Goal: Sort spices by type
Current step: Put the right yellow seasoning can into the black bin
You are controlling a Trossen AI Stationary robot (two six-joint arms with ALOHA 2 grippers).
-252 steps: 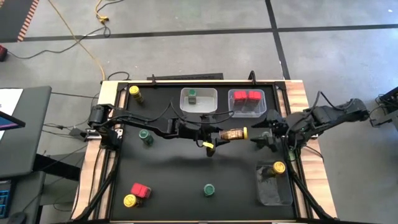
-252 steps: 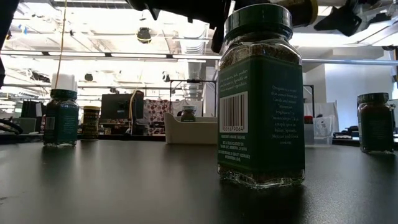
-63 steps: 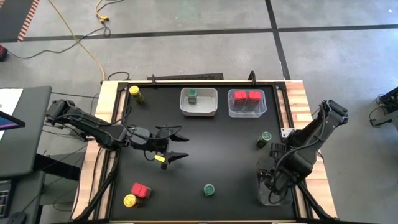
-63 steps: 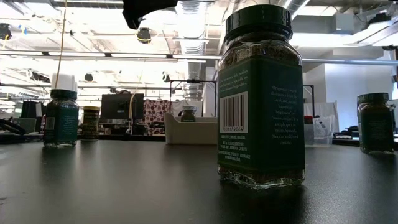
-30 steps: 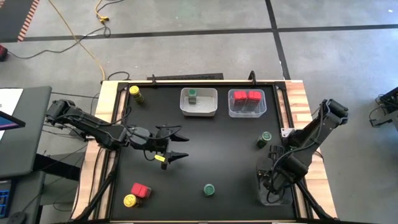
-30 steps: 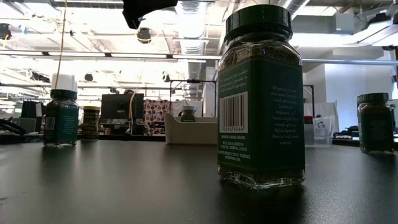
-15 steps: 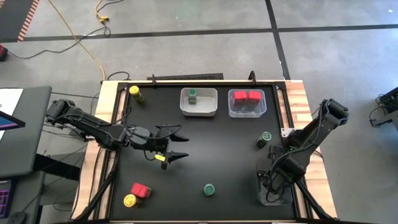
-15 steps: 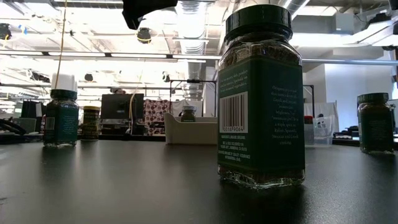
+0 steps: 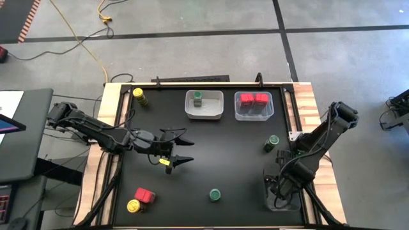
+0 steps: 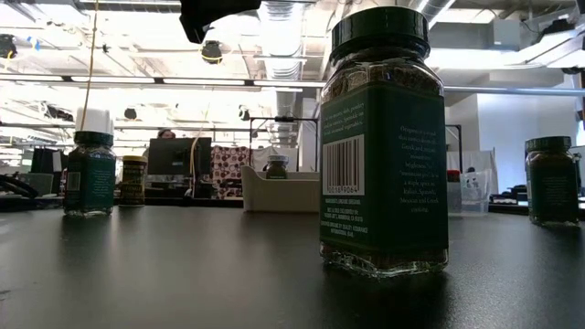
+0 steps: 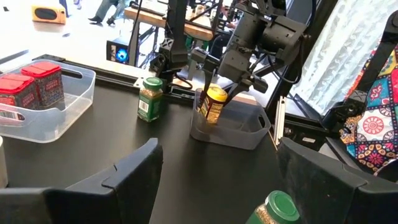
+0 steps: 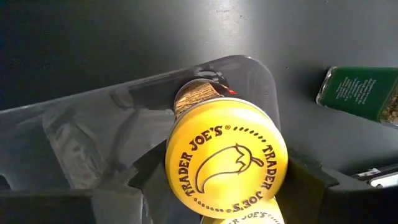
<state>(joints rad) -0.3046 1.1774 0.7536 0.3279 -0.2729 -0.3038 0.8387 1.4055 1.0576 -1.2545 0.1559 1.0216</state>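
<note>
My right gripper [image 11: 217, 93] is shut on a yellow-lidded spice jar [image 12: 227, 155] inside the clear bin [image 9: 281, 195] at the table's near right. Part of a second yellow lid [image 12: 245, 218] shows close beside it. My left gripper [image 9: 190, 151] hovers open and level over the table's middle left, with nothing between its fingers. Green-lidded jars stand on the table at the right [image 9: 273, 140] and the near middle [image 9: 215, 194], and one stands in the white bin [image 9: 198, 98]. Two red boxes [image 9: 254, 99] sit in the far clear bin. My right gripper pinches the jar's yellow lid [image 11: 216, 94] by its rim between the two fingers [image 12: 305, 180]. The fingers come from above and point down. The jar hangs slightly tilted, its lower part behind the bin's wall [image 11: 230, 127]. Whether its bottom rests on the bin's floor I cannot tell.
A yellow-lidded jar [image 9: 138, 96] stands at the far left. Another yellow-lidded jar [image 9: 133, 206] and a red box [image 9: 144, 194] stand at the near left. In the low view a green jar [image 10: 384, 137] stands close in front.
</note>
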